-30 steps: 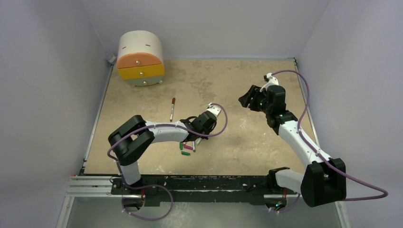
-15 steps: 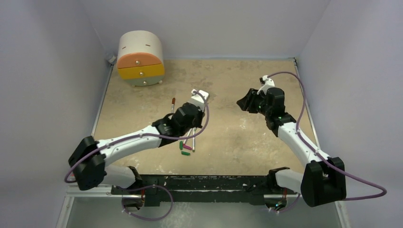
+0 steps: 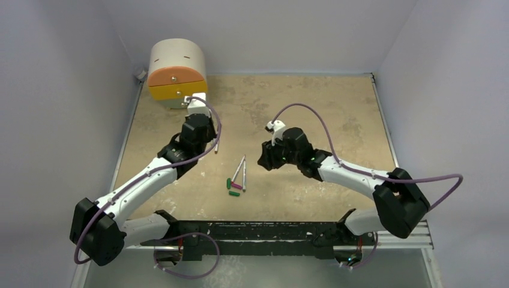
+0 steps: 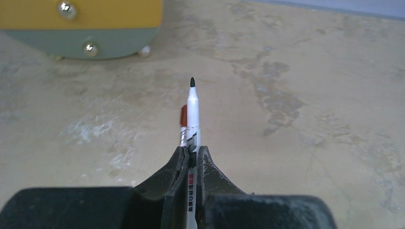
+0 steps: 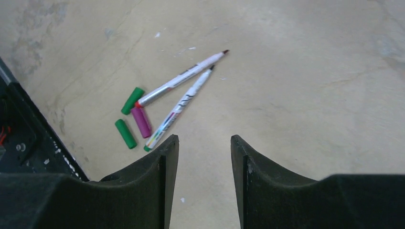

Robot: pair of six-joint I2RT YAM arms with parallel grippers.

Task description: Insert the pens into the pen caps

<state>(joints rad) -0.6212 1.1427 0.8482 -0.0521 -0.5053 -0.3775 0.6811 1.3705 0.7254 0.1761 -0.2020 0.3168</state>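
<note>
My left gripper (image 4: 191, 152) is shut on a white pen (image 4: 193, 107) with a dark green tip that points toward the drawer unit. Just under it a pen with a dark red cap (image 4: 183, 120) lies on the table; its lower end shows in the top view (image 3: 215, 146). The held pen is hidden under the left gripper (image 3: 201, 123) there. My right gripper (image 5: 204, 138) is open and empty, hovering right of two bare pens (image 5: 181, 78) (image 5: 177, 109) that lie in a narrow V. Two green caps (image 5: 132, 100) (image 5: 125, 133) and a magenta cap (image 5: 141, 122) lie at their ends.
A round drawer unit (image 3: 176, 66) with orange and yellow drawers stands at the back left, close ahead of the left gripper (image 4: 81, 28). The black rail (image 3: 258, 231) runs along the near edge. Grey walls enclose the table.
My left arm has swung from the pile of pens to the back left, carrying the green-tipped pen. My right arm has moved from the back right to the centre beside the pens.
</note>
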